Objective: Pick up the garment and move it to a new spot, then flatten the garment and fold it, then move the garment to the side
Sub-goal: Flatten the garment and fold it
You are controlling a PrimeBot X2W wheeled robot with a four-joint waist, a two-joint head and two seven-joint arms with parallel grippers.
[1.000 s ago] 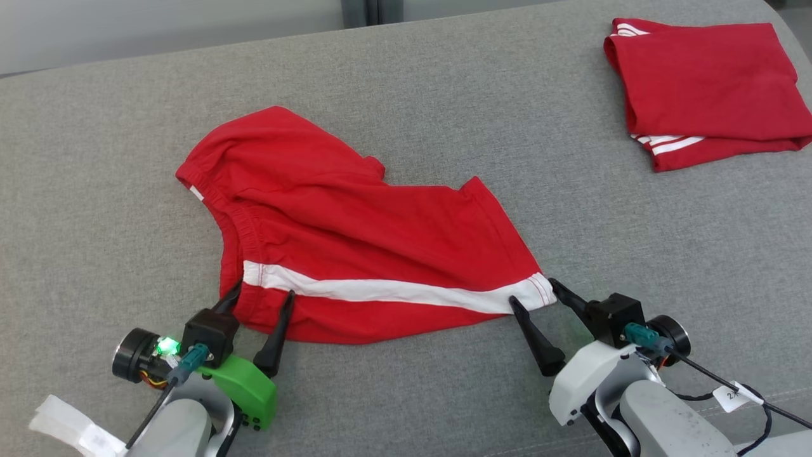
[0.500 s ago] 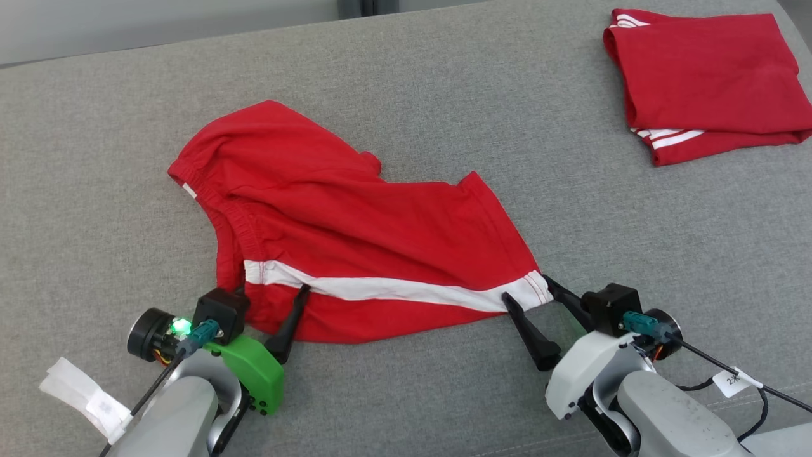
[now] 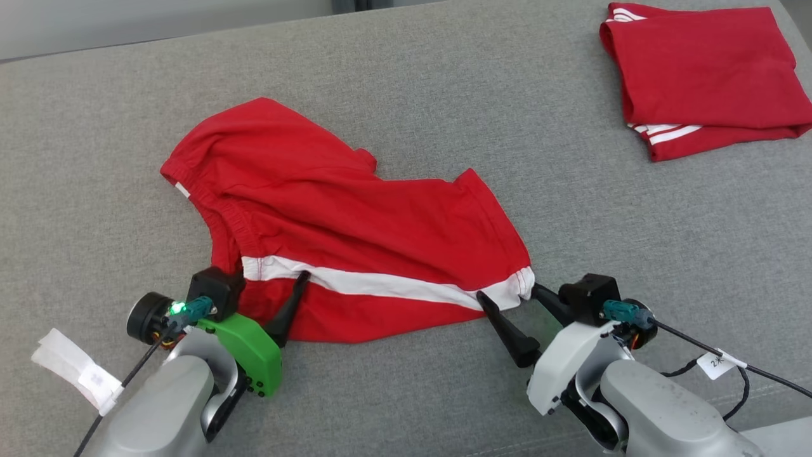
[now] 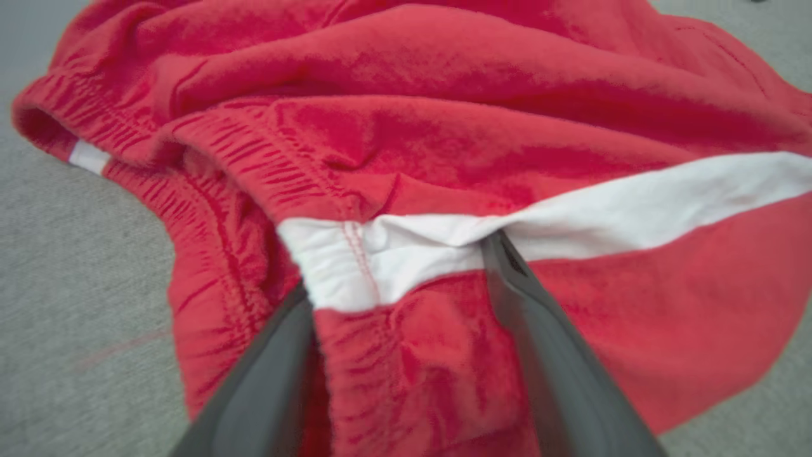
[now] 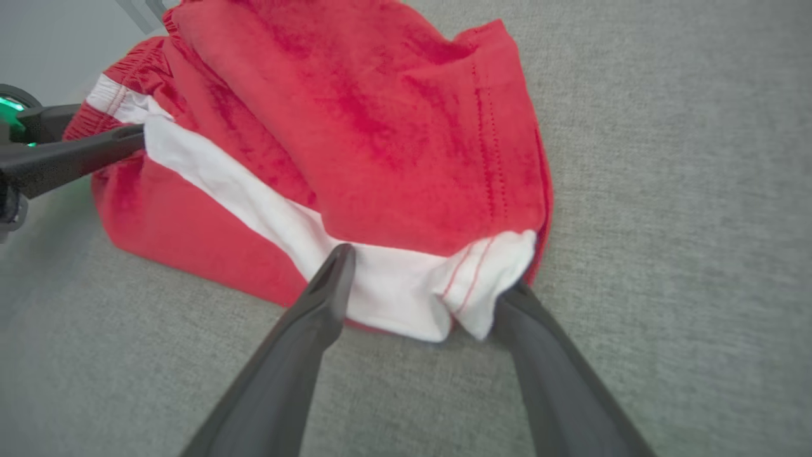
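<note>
- Casing of smooth pale grey on both forearms point(image 3: 666, 412), low at the near edge of the grey woven surface point(image 3: 444, 95); glossy green housing point(image 3: 244, 355) on the left one.
- Wide-spread left gripper point(image 3: 269, 279), long tapered dark fingers not clamped on anything: one tip resting on the white stripe point(image 4: 634, 203), the other against the gathered elastic waistband point(image 4: 241, 146).
- Equally wide-spread right gripper point(image 3: 507, 292), gripping nothing, tips flanking the stitched white hem corner point(image 5: 488, 273) and touching the cloth there.
- Crumpled garment point(image 3: 355, 216) between the two: red shorts of soft knit, creased and bunched, lying on the surface's middle towards the near edge, waistband end on the left, leg hem on the right, broad white band running along the near side.
- Second red garment point(image 3: 704, 70) at the far right corner, well apart: folded into a flat rectangle, thin white stripes showing at its edges.
</note>
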